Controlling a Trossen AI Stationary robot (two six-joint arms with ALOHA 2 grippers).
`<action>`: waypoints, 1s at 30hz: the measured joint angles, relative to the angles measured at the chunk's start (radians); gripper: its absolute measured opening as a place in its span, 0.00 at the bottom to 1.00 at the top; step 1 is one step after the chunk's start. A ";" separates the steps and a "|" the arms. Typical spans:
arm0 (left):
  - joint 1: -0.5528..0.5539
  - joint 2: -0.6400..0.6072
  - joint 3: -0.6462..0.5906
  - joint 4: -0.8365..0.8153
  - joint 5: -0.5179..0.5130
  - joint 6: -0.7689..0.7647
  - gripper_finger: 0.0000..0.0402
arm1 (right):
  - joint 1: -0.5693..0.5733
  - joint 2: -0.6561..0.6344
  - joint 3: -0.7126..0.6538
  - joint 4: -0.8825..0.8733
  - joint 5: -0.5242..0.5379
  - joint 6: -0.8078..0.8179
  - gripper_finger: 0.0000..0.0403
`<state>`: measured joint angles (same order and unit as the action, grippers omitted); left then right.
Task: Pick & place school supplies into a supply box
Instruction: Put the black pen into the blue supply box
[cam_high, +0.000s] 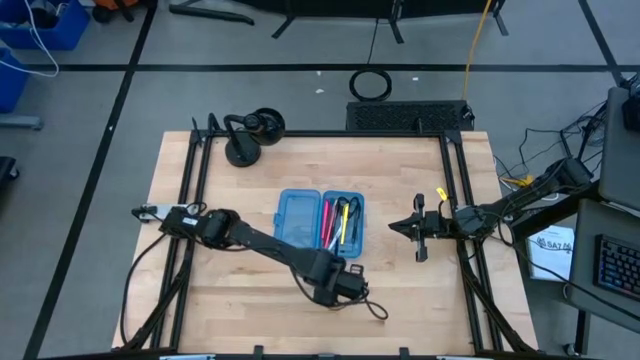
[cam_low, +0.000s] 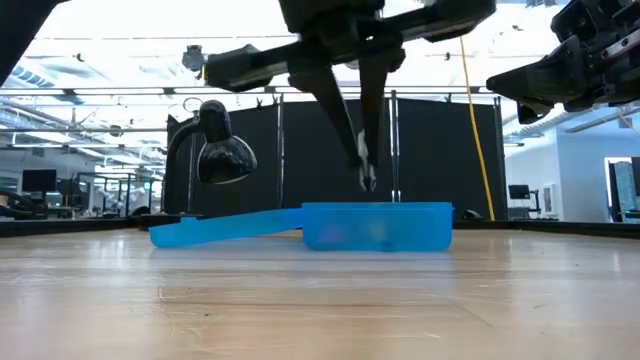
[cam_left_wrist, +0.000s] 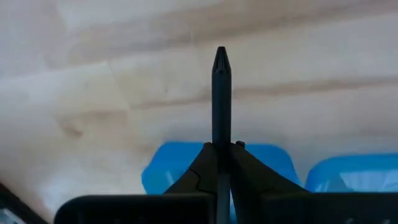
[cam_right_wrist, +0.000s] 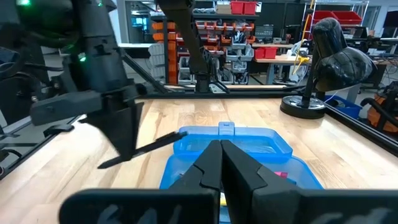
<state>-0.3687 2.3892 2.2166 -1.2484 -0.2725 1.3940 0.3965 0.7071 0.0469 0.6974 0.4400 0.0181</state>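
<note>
High view: left claw (cam_high: 352, 278) hangs just short of the supply box (cam_high: 320, 218) mid-counter, clamped on a black pen (cam_left_wrist: 221, 93). Pink, yellow and black supplies already lie in the right half. Grip sits near the middle, but the pen could still pivot, catch the rim and land outside. Right claw (cam_high: 418, 228) waits well right, fingers together.

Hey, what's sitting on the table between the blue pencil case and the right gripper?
Nothing: the high view shows only bare wood between the supply box and the right gripper, which waits to its side.
</note>
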 joint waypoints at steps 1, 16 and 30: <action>0.004 -0.004 0.000 -0.005 -0.010 0.003 0.05 | 0.000 0.000 0.000 -0.003 0.000 0.000 0.00; 0.131 -0.104 0.002 -0.066 0.029 0.113 0.05 | 0.000 0.000 0.000 0.001 0.001 -0.005 0.00; 0.330 -0.101 0.001 -0.022 0.371 0.258 0.05 | -0.016 0.000 0.000 0.046 0.003 -0.101 0.00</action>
<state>-0.0389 2.2887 2.2177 -1.2699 0.0983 1.6523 0.3801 0.7071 0.0467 0.7430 0.4434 -0.0825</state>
